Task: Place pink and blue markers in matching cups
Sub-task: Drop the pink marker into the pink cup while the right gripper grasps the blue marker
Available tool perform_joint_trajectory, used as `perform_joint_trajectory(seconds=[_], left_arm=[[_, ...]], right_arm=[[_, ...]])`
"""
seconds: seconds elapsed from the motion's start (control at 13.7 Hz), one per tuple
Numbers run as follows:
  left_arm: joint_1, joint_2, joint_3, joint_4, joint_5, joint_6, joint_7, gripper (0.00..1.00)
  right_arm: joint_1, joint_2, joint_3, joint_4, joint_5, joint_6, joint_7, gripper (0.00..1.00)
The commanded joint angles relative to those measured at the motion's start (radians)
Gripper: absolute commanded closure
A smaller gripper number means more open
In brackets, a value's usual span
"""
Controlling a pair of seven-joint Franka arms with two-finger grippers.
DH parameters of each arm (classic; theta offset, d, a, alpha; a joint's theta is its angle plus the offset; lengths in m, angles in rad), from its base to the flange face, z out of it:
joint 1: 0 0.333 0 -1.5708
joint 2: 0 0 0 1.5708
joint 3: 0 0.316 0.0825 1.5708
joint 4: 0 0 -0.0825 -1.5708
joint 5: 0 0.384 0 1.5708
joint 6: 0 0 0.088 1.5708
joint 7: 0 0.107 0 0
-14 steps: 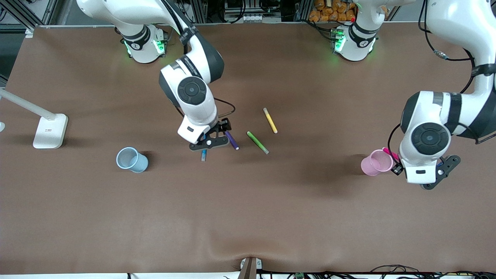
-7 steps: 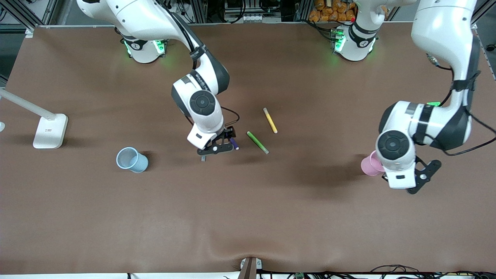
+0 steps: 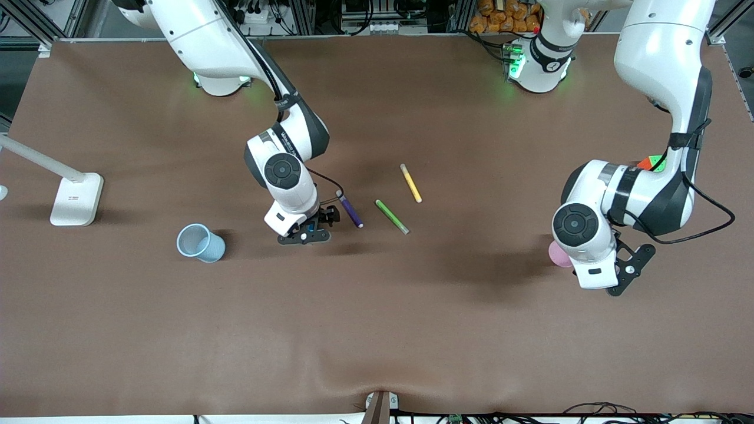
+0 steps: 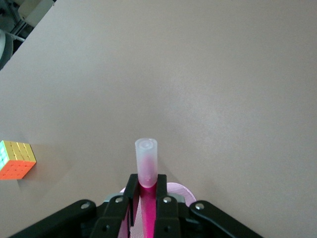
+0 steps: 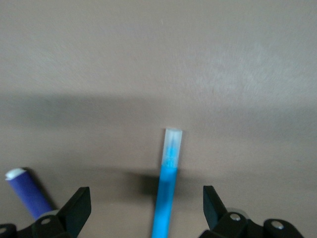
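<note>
The pink marker [image 4: 146, 171] is held upright in the clamped left claw [image 4: 147, 208] directly over the pink cup [image 3: 558, 254] — not yet dropped in. The blue marker [image 5: 167, 191] lies on the table [image 3: 377, 318] between the wide-open fingers of the right claw [image 3: 306, 231], ungrasped; the blue cup [image 3: 201, 242] stands well apart, empty.

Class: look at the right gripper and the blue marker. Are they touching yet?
Apart. In the right wrist view the blue marker lies on the table midway between the right gripper's open fingers, with bare table showing on both sides of it.
</note>
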Motion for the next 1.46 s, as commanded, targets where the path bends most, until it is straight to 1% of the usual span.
perform_joint_trajectory(seconds=[0.0,0.22,0.29,0.44,0.51,0.8,0.95,1.1,1.24,1.39], left_arm=[[-0.005,0.025,-0.004,0.002,0.025,-0.013,-0.075,1.00],[-0.004,0.030,-0.005,-0.009,0.023,-0.027,-0.077,1.00],[-0.005,0.031,-0.005,-0.005,0.019,-0.030,-0.077,0.94],[-0.005,0.033,-0.005,-0.003,0.017,-0.030,-0.062,0.38],[-0.007,0.030,-0.005,-0.003,0.017,-0.030,-0.060,0.00],[-0.015,0.016,-0.011,0.011,-0.009,-0.031,-0.023,0.00],[-0.016,0.018,-0.011,0.072,-0.113,-0.033,0.029,0.00],[-0.016,0.013,-0.010,0.112,-0.214,-0.044,0.095,0.00],[-0.013,-0.021,-0.011,0.121,-0.262,-0.082,0.179,0.00],[0.001,-0.056,-0.011,0.123,-0.343,-0.085,0.276,0.00]], right_arm=[[-0.019,0.005,0.010,-0.014,-0.016,0.025,0.008,0.00],[-0.029,0.014,0.010,-0.014,-0.017,0.025,0.008,0.00],[-0.029,0.020,0.010,-0.014,-0.017,0.026,0.008,0.00],[-0.032,0.028,0.010,-0.014,-0.017,0.029,0.008,0.00],[-0.033,0.031,0.010,-0.014,-0.017,0.029,0.008,0.00],[-0.032,0.045,0.010,-0.014,-0.017,0.040,0.008,0.00],[-0.030,0.050,0.010,-0.013,-0.016,0.063,0.009,0.00],[-0.030,0.053,0.010,-0.005,-0.016,0.069,0.009,0.00],[-0.033,0.054,0.010,0.004,-0.017,0.069,0.009,0.00],[-0.033,0.060,0.010,0.005,-0.017,0.072,0.009,0.00]])
